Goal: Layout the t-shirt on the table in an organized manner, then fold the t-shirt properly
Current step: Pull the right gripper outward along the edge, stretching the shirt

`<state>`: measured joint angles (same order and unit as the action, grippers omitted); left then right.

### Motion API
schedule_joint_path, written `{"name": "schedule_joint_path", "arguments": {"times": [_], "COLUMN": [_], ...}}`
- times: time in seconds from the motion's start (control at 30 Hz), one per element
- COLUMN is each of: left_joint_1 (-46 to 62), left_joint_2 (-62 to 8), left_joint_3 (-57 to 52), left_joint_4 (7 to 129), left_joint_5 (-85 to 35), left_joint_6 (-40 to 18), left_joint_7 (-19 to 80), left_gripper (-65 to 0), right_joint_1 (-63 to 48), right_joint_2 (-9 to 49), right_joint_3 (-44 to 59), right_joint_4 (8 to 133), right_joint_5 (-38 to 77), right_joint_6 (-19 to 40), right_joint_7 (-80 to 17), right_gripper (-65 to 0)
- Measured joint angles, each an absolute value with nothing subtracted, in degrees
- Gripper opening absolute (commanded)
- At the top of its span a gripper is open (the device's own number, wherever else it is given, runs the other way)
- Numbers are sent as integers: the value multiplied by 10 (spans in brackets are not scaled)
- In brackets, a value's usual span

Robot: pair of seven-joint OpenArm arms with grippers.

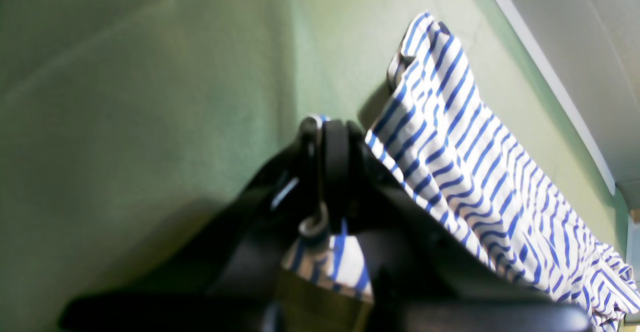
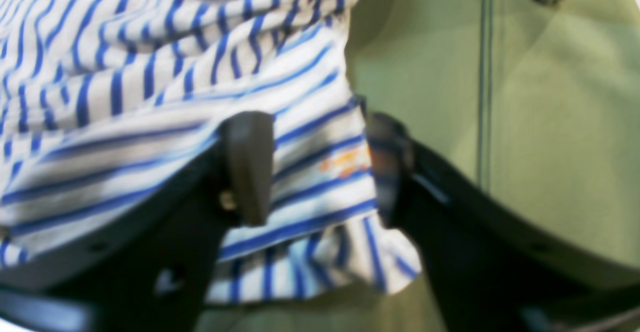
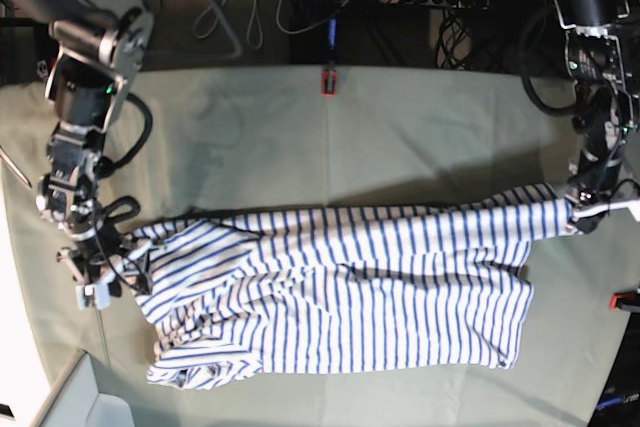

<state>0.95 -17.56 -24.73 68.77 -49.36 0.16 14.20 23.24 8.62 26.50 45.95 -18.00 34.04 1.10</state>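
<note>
Right gripper point(image 3: 100, 272) at the worktop's point(image 3: 400, 127) left side in the base view: jaws parted, striped t-shirt point(image 3: 340, 292) cloth lying between them, not pinched. T-shirt spread crumpled across the middle of the green worktop, one corner drawn up toward the far right. There the left gripper point(image 3: 580, 212) has its jaws clamped on that corner.

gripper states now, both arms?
Left gripper: shut on the t-shirt.
Right gripper: open, jaws either side of the t-shirt's edge.
</note>
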Motion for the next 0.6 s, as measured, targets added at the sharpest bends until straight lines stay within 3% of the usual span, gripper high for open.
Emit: {"name": "schedule_joint_path", "arguments": {"times": [0.5,0.6], "left_joint_1": [23,22], "left_joint_2": [-174,-174], "left_joint_3": [-270,-270], "left_joint_4": [687,687], "left_joint_5": [-495,-495], "left_joint_6": [2,2], "left_joint_7": [141,141], "left_gripper": [-648,-648], "right_joint_1": [249,258], "right_joint_2": [84,82], "right_joint_3": [266,266], "right_joint_4": [366,332], "right_joint_5": [-182,-182], "right_joint_6": [340,341], "right_joint_7": [8,8], "right_gripper": [-277,-335]}}
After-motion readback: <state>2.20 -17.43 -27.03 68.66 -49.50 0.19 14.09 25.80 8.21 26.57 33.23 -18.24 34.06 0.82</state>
